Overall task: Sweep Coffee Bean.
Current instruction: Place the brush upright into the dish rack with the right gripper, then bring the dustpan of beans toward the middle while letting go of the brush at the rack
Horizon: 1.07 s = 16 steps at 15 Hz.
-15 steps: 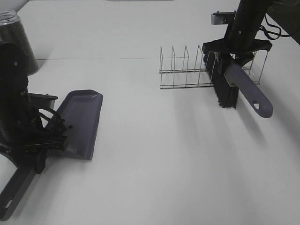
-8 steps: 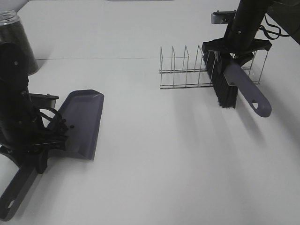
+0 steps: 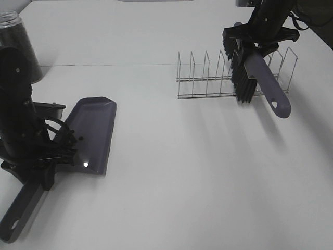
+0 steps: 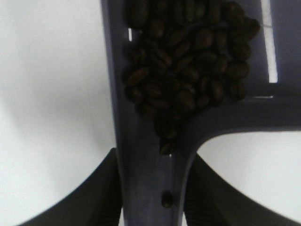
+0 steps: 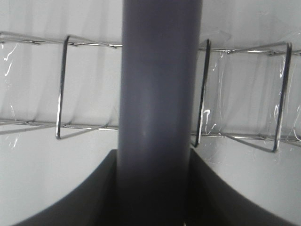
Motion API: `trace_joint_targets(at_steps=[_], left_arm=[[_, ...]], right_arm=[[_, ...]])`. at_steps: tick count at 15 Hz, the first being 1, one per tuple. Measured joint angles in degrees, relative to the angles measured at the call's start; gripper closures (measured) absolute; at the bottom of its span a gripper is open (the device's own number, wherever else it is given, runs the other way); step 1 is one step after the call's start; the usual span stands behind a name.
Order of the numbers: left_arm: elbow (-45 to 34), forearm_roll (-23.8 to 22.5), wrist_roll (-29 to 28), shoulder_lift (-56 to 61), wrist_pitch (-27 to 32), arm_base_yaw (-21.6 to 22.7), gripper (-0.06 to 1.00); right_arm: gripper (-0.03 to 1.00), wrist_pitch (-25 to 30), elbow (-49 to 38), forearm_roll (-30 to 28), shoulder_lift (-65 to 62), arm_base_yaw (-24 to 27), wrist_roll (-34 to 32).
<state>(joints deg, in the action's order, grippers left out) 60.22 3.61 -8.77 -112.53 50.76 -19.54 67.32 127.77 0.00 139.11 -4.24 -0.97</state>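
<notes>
Dustpan (image 4: 244, 115) fills the left wrist view, grey-purple, its handle running down between the dark fingers (image 4: 94, 197) of the left gripper (image 4: 153, 193), which is clamped tight on that handle. Coffee bean (image 4: 188, 61): dark glossy heap lying inside the pan, packed against the rear wall where handle meets pan, just beyond the fingertips and not touching them. A bean or two trail into the handle's channel. White table (image 4: 47, 94) on both sides.

Right wrist view: right gripper (image 5: 153, 188) closed hard around the grey handle of the brush (image 5: 157, 94), which blocks the middle of the view. Wire rack (image 5: 61, 84) close behind, upright loops on either side of the handle; contact cannot be told.

Exterior high view: dustpan flat on the table at the left, left arm over its rear end, so the beans are mostly hidden; a few dark specks show by the pan's back wall. Brush held up at upper right, bristles down, at the right-hand end of the rack, handle slanting toward the camera. Brush and pan well apart, tabletop between. Jar (image 3: 15, 36) of dark beans at the far left corner, behind the left arm.
</notes>
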Motion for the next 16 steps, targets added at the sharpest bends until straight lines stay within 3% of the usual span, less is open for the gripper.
trace_joint_targets(at_steps=[10,13,16], left_arm=[[0.0,0.0,0.1,0.0,-0.1,0.0,0.63],[0.0,0.0,0.1,0.0,-0.1,0.0,0.63],[0.0,0.1,0.1,0.0,-0.1,0.0,0.63]], right_arm=[[0.59,2.8,1.9,-1.8,3.2,0.0,0.5],[0.42,2.7,6.6,0.0,3.2,0.0,1.8],[0.36,2.6,8.4,0.8,3.2,0.0,2.2]])
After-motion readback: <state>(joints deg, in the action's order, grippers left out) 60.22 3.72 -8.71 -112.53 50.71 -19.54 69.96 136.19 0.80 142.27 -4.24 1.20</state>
